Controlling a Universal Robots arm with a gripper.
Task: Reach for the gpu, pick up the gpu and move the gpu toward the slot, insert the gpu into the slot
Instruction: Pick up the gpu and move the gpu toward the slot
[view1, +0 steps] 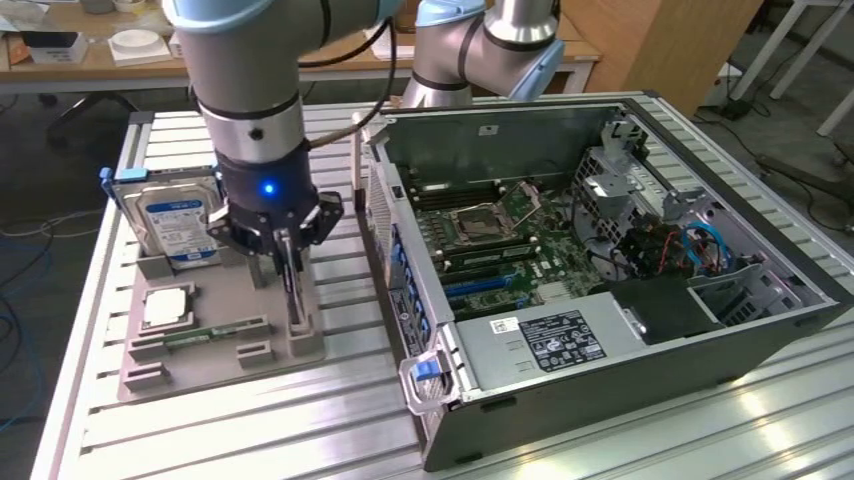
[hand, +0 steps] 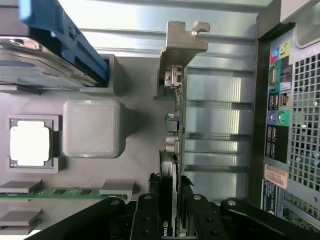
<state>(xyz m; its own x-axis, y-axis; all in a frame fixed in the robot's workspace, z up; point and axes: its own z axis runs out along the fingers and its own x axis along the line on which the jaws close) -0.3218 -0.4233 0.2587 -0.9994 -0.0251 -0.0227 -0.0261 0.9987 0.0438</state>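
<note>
The gpu (hand: 176, 125) stands on its edge in the grey holder (hand: 140, 145), seen edge-on as a thin dark card, with its silver bracket (hand: 182, 40) at the far end. My gripper (hand: 171, 192) straddles the near end of the card, and its black fingers (hand: 150, 210) press against both faces, shut on it. In the exterior view my gripper (view1: 290, 290) points straight down into the holder (view1: 240, 360), and the gpu's bracket (view1: 356, 165) rises beside it. The blue slot (view1: 487, 290) lies on the motherboard inside the open computer case (view1: 601, 330).
The holder also carries a silver hard drive (view1: 180, 225) with a blue-white label, a processor chip (view1: 167, 305) and a green memory stick (view1: 220, 328). The case's rear panel (hand: 280, 115) with ports stands close beside the gpu. Slatted aluminium table (view1: 267, 430) lies all round.
</note>
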